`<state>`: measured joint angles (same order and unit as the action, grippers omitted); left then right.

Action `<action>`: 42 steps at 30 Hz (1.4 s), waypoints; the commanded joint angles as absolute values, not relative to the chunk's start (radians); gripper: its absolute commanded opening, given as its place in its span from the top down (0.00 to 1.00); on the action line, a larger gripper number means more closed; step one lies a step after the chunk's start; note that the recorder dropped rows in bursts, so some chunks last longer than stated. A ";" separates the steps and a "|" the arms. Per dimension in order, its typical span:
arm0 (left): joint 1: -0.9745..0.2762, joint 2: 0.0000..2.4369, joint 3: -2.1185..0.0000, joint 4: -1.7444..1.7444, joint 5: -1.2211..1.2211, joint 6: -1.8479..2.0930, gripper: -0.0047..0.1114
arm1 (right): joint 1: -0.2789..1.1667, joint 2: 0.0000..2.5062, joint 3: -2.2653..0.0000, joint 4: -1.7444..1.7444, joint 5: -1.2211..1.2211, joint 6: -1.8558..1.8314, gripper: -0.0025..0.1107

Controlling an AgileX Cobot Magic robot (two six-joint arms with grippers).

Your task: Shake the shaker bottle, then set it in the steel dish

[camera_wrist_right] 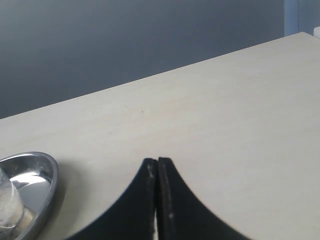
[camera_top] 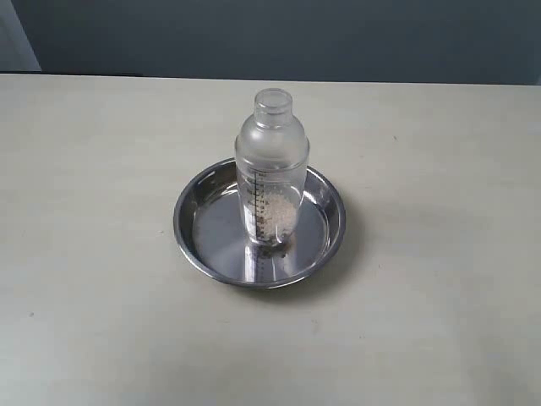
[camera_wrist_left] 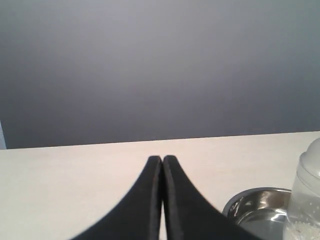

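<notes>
The clear shaker bottle (camera_top: 272, 173) stands upright inside the steel dish (camera_top: 196, 224), with pale grains in its lower part. Neither arm shows in the exterior view. In the left wrist view my left gripper (camera_wrist_left: 162, 159) is shut with nothing between its black fingers; the steel dish (camera_wrist_left: 245, 201) and the shaker bottle (camera_wrist_left: 306, 205) lie off to one side of it. In the right wrist view my right gripper (camera_wrist_right: 157, 161) is also shut and empty, apart from the steel dish (camera_wrist_right: 45, 182) and an edge of the shaker bottle (camera_wrist_right: 9, 205).
A pale tabletop (camera_top: 439, 321) surrounds the dish. A dark grey wall (camera_top: 270, 38) runs behind the table's far edge.
</notes>
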<state>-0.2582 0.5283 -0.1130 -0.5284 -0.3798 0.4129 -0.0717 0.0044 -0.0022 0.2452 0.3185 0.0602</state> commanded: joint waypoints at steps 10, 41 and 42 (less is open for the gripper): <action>0.077 0.024 0.000 -0.250 0.161 0.078 0.96 | -0.069 0.000 0.000 0.245 0.308 0.057 0.98; 0.100 0.000 0.000 -0.186 0.227 0.029 0.96 | -0.069 0.000 0.000 0.245 0.308 0.057 0.98; 0.100 0.000 0.000 -0.186 0.227 0.029 0.96 | -0.069 0.000 0.000 0.245 0.308 0.057 0.98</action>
